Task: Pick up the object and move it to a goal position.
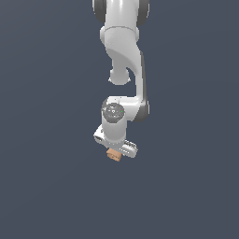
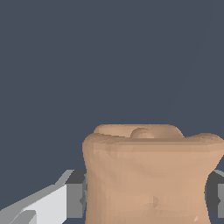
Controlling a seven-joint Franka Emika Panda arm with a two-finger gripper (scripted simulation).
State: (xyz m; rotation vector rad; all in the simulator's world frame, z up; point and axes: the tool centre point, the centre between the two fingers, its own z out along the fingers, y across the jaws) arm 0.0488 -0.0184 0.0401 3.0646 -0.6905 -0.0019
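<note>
The object point(image 2: 151, 175) is filling my wrist view, the gripper point(image 1: 115, 150) clenching its flanks; it's looking light, stiff and lumpy, so I'm favouring those flatter sides.

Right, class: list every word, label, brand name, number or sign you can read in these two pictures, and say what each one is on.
None: no readable text shows in either view.
The tan block is plain, with no print on the faces that show.
The white arm and the gripper carry no readable label; a tiny green speck on the round wrist joint is too small to read as any sign.
The dark grey background is bare.
</note>
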